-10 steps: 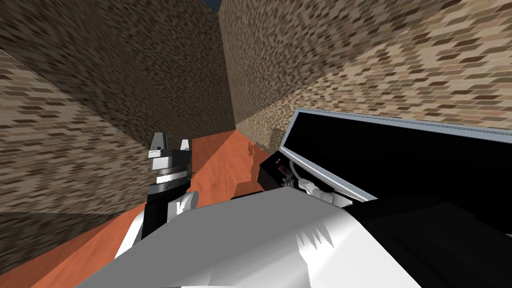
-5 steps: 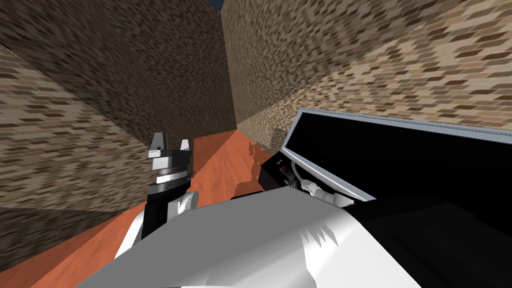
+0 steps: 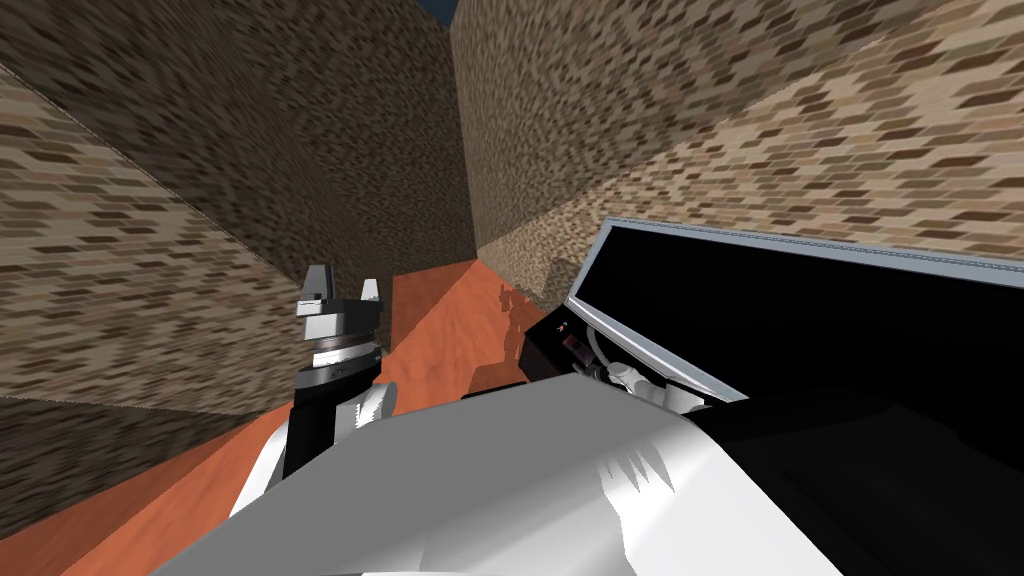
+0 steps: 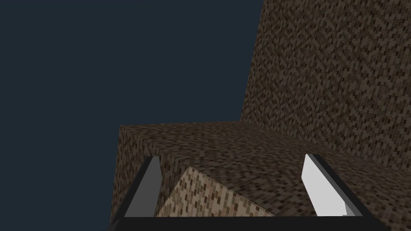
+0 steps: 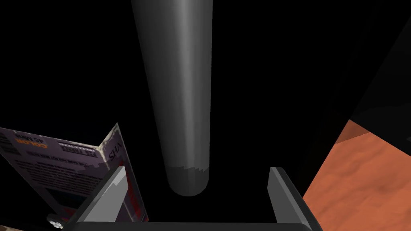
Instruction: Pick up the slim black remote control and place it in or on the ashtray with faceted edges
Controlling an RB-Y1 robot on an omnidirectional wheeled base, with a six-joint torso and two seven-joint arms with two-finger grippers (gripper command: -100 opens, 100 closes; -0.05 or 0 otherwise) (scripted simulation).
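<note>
A round grey post, seemingly not the remote, stands on a black surface in the right wrist view. My right gripper is open, and the post's foot shows between the fingers without touching them. In the head view my right arm reaches to a black cabinet under a screen. My left gripper is raised at my left side, open and empty, as its wrist view confirms for the same gripper.
A printed video-case box stands right by one finger of the right gripper. A large black screen with a grey frame leans over the cabinet. Orange-red floor runs ahead between patterned brown walls.
The whole head picture has slid slightly, so I have turned a little. Both grippers stay open and the left arm holds its pose.
</note>
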